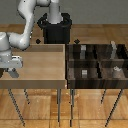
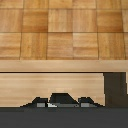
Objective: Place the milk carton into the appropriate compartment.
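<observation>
Exterior view: the gripper (image 1: pixel 11 71) hangs at 9 o'clock, over the left part of the table (image 1: pixel 40 67) and about level with its top. Its dark fingers point down. They are too small and blurred for us to tell how far apart they stand, and we see nothing between them. The arm (image 1: pixel 25 25) bends back from there to its black base (image 1: pixel 55 27) at 12 o'clock.

The bin (image 1: pixel 97 86), dark and split by dividers, stands at 3 o'clock, just beside the table. A pale little box with a peaked top, which we take to be the carton (image 1: pixel 116 69), stands upright in the compartment at about 4 o'clock, well apart from the gripper. Small grey blocks (image 1: pixel 84 73) sit in other compartments.

Wrist view: we see a parquet floor (image 2: pixel 60 30) and nearer to us a light band of table wood (image 2: pixel 50 82), with a dark upright shape (image 2: pixel 115 89) against it. Dark gripper parts fill the near edge, and here too we cannot tell the gap. No carton shows here.
</observation>
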